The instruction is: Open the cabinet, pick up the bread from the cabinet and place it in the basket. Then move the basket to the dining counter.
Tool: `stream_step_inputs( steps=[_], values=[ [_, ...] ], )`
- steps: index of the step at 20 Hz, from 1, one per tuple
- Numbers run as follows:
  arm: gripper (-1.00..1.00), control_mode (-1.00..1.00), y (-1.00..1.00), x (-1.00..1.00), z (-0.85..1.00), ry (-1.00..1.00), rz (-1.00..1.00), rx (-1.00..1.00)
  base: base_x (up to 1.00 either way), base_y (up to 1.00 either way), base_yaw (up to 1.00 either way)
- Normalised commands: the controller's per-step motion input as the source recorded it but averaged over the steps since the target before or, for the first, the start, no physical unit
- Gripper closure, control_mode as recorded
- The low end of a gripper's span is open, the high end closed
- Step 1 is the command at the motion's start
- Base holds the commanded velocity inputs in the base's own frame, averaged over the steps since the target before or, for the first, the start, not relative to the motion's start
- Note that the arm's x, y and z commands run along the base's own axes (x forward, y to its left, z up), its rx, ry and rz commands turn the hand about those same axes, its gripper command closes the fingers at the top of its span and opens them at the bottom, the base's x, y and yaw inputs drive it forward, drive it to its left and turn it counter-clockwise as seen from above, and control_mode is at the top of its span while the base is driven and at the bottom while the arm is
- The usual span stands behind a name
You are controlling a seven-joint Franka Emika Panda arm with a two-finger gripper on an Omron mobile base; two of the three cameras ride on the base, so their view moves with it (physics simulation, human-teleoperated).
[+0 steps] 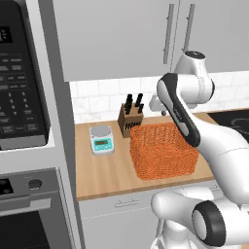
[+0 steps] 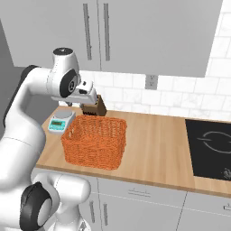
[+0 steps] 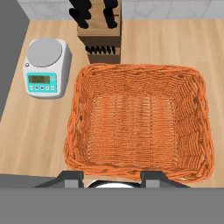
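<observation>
The orange wicker basket [image 1: 163, 151] [image 2: 94, 142] [image 3: 140, 127] stands on the wood worktop and holds nothing. My gripper [image 3: 111, 178] hangs above the basket's near rim, pointing straight down. It is open, its dark fingertips [image 3: 70, 177] far apart with nothing between them. In the right base view the hand [image 2: 85, 90] sits in front of the knife block. The grey wall cabinet [image 1: 112, 39] [image 2: 149, 36] above the worktop has both doors closed, with vertical bar handles [image 1: 168, 34] [image 2: 85, 31]. The bread is hidden. The dining counter is out of view.
A knife block [image 1: 130, 119] [image 2: 98, 108] [image 3: 98, 30] stands behind the basket, with a kitchen scale [image 1: 101, 139] [image 2: 61, 122] [image 3: 46, 68] to its left. A microwave [image 1: 19, 73] and oven [image 1: 29, 214] rise at the left. A black stovetop [image 2: 212, 149] lies at the right.
</observation>
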Motion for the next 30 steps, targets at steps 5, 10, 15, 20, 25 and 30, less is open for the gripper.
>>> stream_step_inputs(
  steps=[5,10,15,20,25,30],
  values=[
    [-1.0,-1.0,-0.03,0.0,0.0,-0.02,0.0,0.0,0.0,0.0,0.0],
    [-1.0,-1.0,0.0,0.09,0.58,-0.32,-0.05,-0.03,0.0,0.0,0.0],
    [-1.0,-1.0,-0.01,0.07,1.0,-0.37,-0.09,0.0,0.0,0.0,0.0],
    [-1.0,-1.0,-0.19,0.06,1.0,-0.43,-0.03,0.0,0.0,0.0,0.0],
    [-1.0,-1.0,-0.37,0.01,1.0,-0.31,0.0,0.0,0.0,0.0,0.0],
    [-1.0,-1.0,-0.02,0.07,0.78,-0.05,-0.01,-0.02,0.0,0.0,0.0]
  ],
)
